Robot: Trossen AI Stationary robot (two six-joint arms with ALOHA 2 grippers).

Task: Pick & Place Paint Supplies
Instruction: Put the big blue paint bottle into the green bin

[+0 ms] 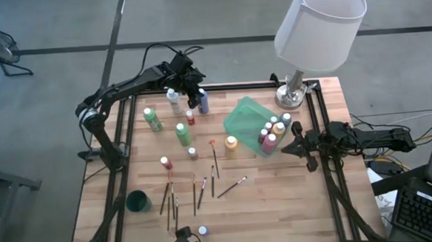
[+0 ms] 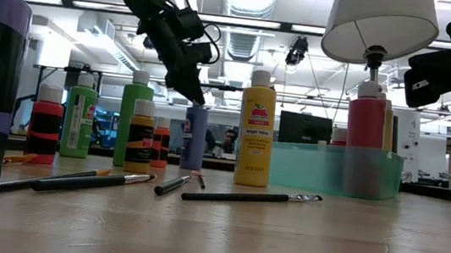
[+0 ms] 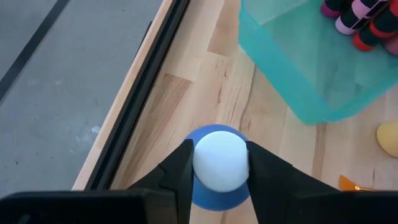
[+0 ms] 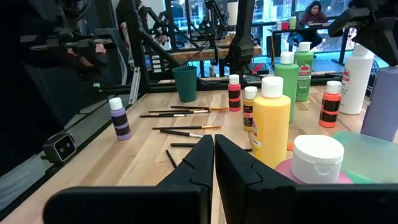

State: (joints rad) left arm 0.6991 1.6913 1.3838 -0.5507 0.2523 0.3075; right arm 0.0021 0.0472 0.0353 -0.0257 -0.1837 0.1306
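A blue paint bottle (image 1: 203, 101) with a white cap stands upright on its base near the table's far edge, left of the translucent green tray (image 1: 244, 118). My left gripper (image 3: 219, 169) reaches down onto it, shut on its cap. Other paint bottles stand on the table: white (image 1: 173, 101), green (image 1: 152, 119), a second green (image 1: 182, 134), red (image 1: 190, 116) and yellow (image 1: 231, 143). Several more stand in the tray (image 1: 274, 133). Thin brushes (image 1: 197, 189) lie toward the near edge. My right gripper (image 4: 214, 155) waits shut at the right edge, holding nothing. My left gripper pinches the blue bottle's white cap (image 3: 221, 155) between its two fingers, one on each side of it. The fingers (image 2: 194, 89) slant down onto it from the table's far left. The bottle (image 2: 195, 136) stands upright, its base on the table.
A lamp with a white shade (image 1: 318, 27) stands at the far right corner, close behind the tray. A small dark green cup (image 1: 138, 201) sits near the front left. A purple bottle (image 1: 202, 230) stands at the near edge. Bare wood lies at the front right.
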